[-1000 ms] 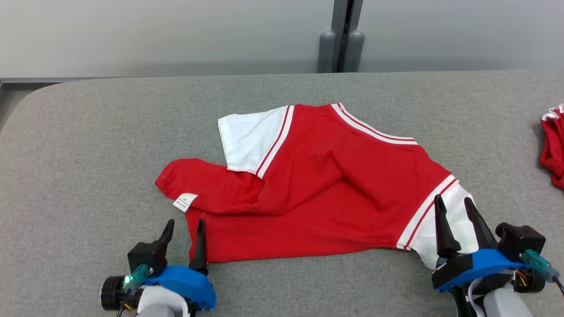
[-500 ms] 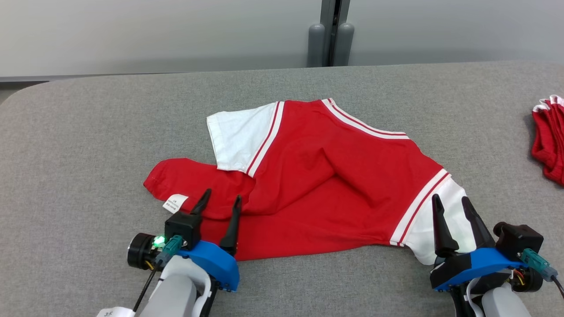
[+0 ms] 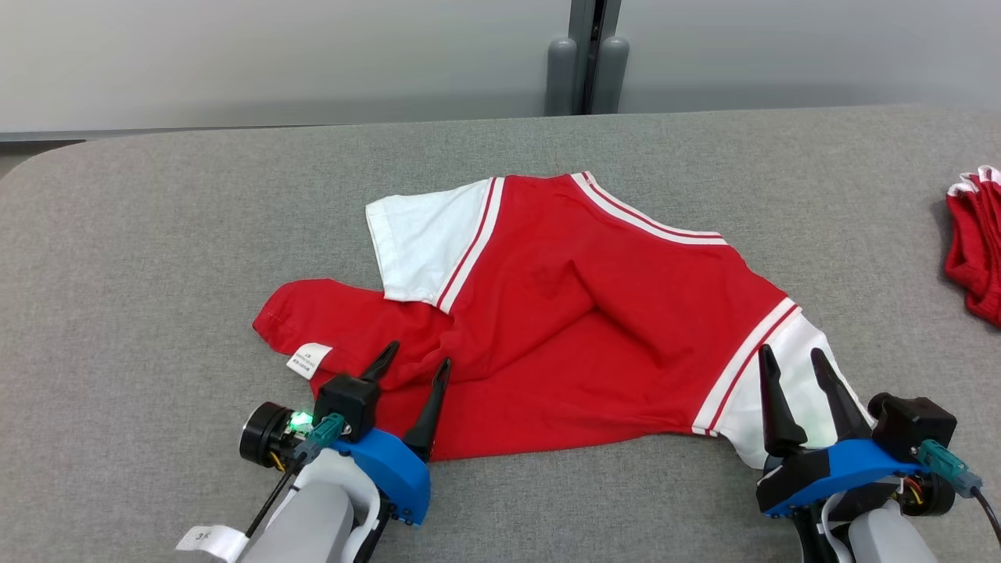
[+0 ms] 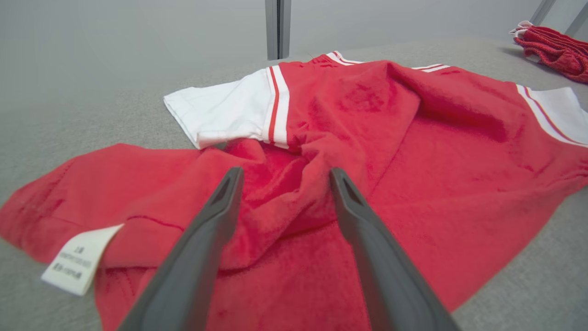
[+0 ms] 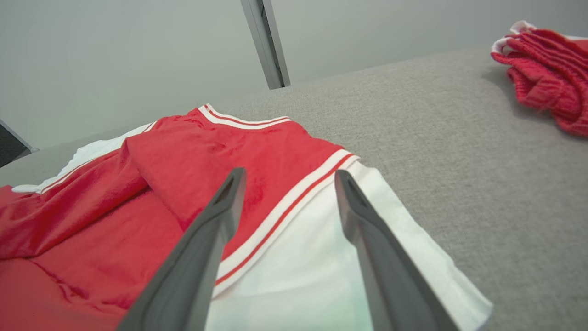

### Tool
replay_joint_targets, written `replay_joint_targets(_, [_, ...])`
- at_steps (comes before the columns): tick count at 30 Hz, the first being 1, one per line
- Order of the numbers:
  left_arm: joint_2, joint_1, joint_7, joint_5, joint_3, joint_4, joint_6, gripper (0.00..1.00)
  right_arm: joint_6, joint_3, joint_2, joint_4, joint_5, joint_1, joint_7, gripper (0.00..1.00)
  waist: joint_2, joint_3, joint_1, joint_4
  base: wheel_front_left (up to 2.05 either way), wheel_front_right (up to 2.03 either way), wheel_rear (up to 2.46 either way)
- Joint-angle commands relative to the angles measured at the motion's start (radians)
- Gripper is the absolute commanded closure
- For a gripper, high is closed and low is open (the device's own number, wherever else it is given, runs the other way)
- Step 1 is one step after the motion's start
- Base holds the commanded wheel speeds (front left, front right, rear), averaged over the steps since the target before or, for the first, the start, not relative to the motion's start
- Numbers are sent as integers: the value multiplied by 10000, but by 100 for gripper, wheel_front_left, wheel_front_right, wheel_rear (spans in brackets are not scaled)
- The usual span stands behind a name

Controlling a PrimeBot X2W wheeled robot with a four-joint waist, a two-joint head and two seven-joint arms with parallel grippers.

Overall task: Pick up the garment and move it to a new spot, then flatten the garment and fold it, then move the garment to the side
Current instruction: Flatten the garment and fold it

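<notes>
Spread wide with the left pincer (image 3: 417, 356) over the garment's (image 3: 563, 313) near red fold, beside the label (image 3: 309, 360). Spread too with the right pincer (image 3: 790, 352) over the white sleeve (image 5: 298, 285). Rumpled, mid-table (image 3: 156, 258).

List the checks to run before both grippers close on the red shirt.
1. left gripper open: ok.
2. right gripper open: ok.
3. left gripper lined up on a raised fold of the shirt: ok.
4. right gripper over the white sleeve: ok.
5. fingertips low enough to pinch cloth: cannot tell.
6. second red garment apart from the shirt: ok.
</notes>
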Motion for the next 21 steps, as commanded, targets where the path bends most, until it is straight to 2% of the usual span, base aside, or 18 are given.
replay_joint_targets(1, [-17,-255,-27,9,-14,140,10,0,0,36,-16,-31,15,-127,-33,0,0,27,0,-34,0,0,0])
replay_joint_targets(3, [-2,-463,20,62,-102,407,6,100,0,91,-16,-37,16,-164,-33,0,0,99,0,-98,0,0,0])
replay_joint_targets(7, [91,-1056,142,-51,-287,728,-8,100,0,141,-16,-64,41,-201,-32,0,0,264,0,-219,0,0,0])
replay_joint_targets(13, [661,-2655,142,-148,-197,604,-14,100,0,204,-16,-140,110,-439,-32,0,0,603,0,-369,0,0,0])
replay_joint_targets(19, [1755,-4810,660,-435,-1064,567,-17,100,0,513,-16,-223,332,-752,-32,0,0,1052,0,-747,0,0,0])
replay_joint_targets(20, [1901,-5106,686,-630,-1154,612,-16,85,2,581,-16,-251,379,-807,-33,0,0,1129,0,-816,0,0,0])
replay_joint_targets(21, [2024,-5342,733,-852,-1158,740,-15,49,2,619,-16,-261,450,-846,-32,0,0,1208,0,-871,0,0,0])
